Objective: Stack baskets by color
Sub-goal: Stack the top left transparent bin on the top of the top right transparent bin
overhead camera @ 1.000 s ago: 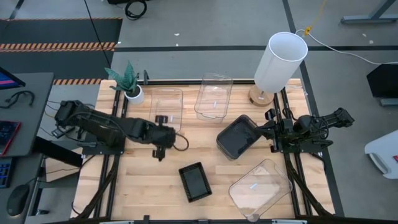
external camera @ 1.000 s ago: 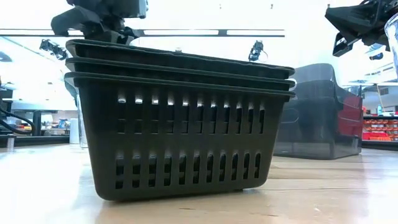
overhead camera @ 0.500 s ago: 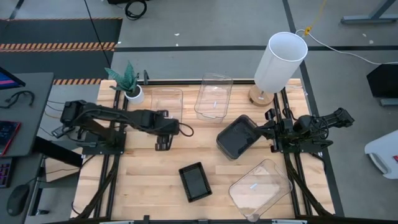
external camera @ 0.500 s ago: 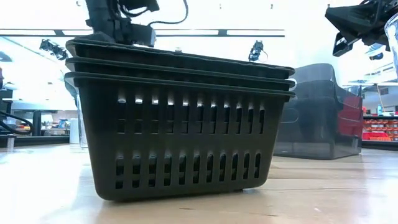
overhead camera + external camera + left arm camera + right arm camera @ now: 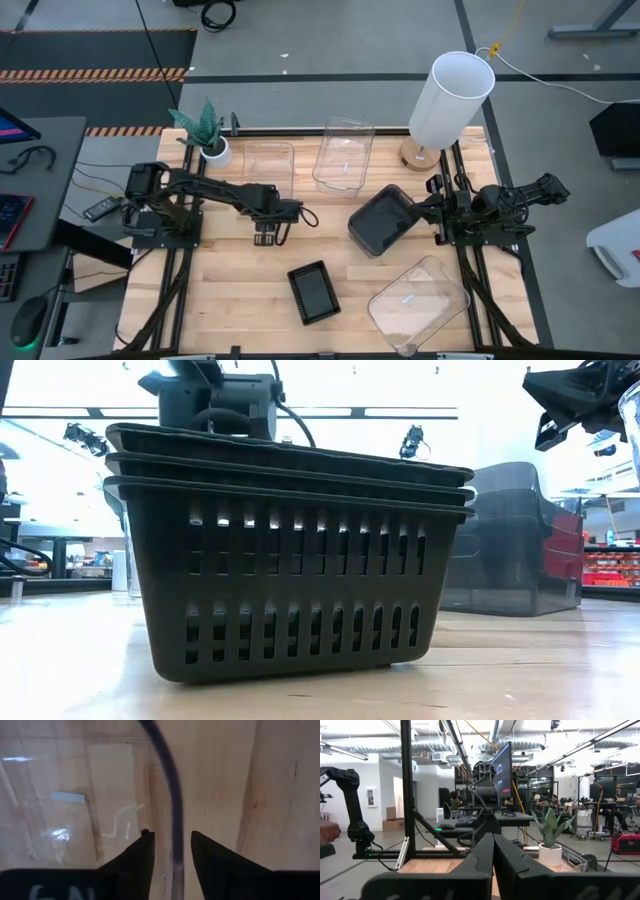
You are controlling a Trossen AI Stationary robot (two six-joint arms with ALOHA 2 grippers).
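My left gripper (image 5: 266, 236) (image 5: 172, 840) points down at the near end of a clear basket (image 5: 268, 170) at the far left. It is open, one finger on each side of that basket's rim (image 5: 174, 815), with a gap to both. A second clear basket (image 5: 344, 152) lies to the right of it and a third (image 5: 418, 300) at the near right. Smoky grey baskets (image 5: 382, 220) stand right of centre. Three black mesh baskets (image 5: 290, 560) (image 5: 314, 292) sit nested near the front. My right gripper (image 5: 493, 842) (image 5: 437, 210) waits shut at the table's right side, raised.
A tall white lamp (image 5: 450, 100) stands at the far right corner. A small potted plant (image 5: 207, 130) stands at the far left, beside the clear basket. Bare wood (image 5: 230, 290) lies at the near left.
My left gripper has gone toward the table's right edge and down, tipping to point more steeply downward. It now stands over the near rim of the far-left clear basket. No basket has moved.
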